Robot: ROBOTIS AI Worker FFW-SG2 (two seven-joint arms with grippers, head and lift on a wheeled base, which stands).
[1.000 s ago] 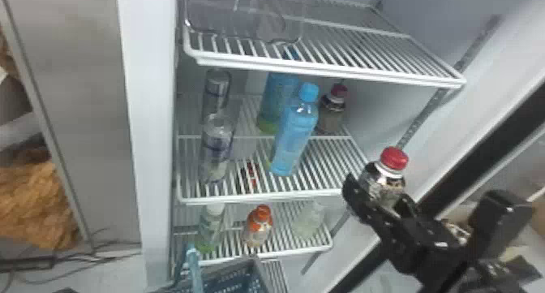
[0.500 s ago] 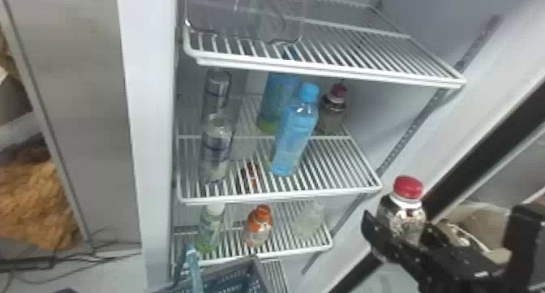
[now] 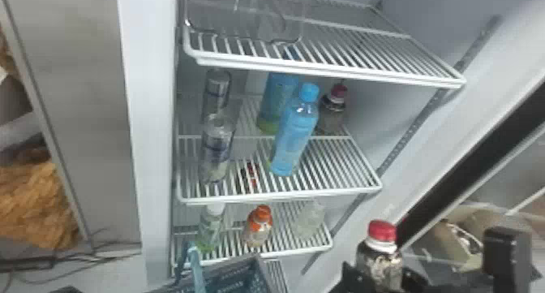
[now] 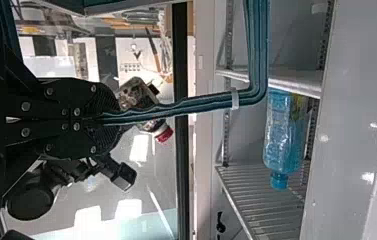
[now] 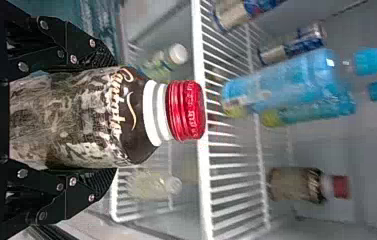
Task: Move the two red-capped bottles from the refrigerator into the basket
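Note:
Low at the right in the head view, my right gripper (image 3: 381, 278) is shut around a dark red-capped bottle (image 3: 382, 253), upright and outside the refrigerator (image 3: 146, 150). In the right wrist view, the right gripper (image 5: 111, 120) has its fingers on both sides of that bottle (image 5: 86, 117). The second red-capped bottle (image 3: 333, 111) stands at the back right of the middle shelf (image 3: 284, 197), behind a blue bottle. The dark blue basket (image 3: 253, 268) is at the bottom edge, below the shelves. In the left wrist view, my left gripper (image 4: 108, 118) is shut on its blue handle (image 4: 258, 50).
Two blue bottles (image 3: 294, 138) and two cans (image 3: 217, 150) share the middle shelf. Below stand a green bottle (image 3: 211, 227), an orange-capped bottle (image 3: 259, 227) and a pale one (image 3: 308, 221). The open door (image 3: 466, 162) slants along the right.
My right gripper and its bottle have moved away from the shelves, first rightward and then down in the head view. The basket has stayed about where it was.

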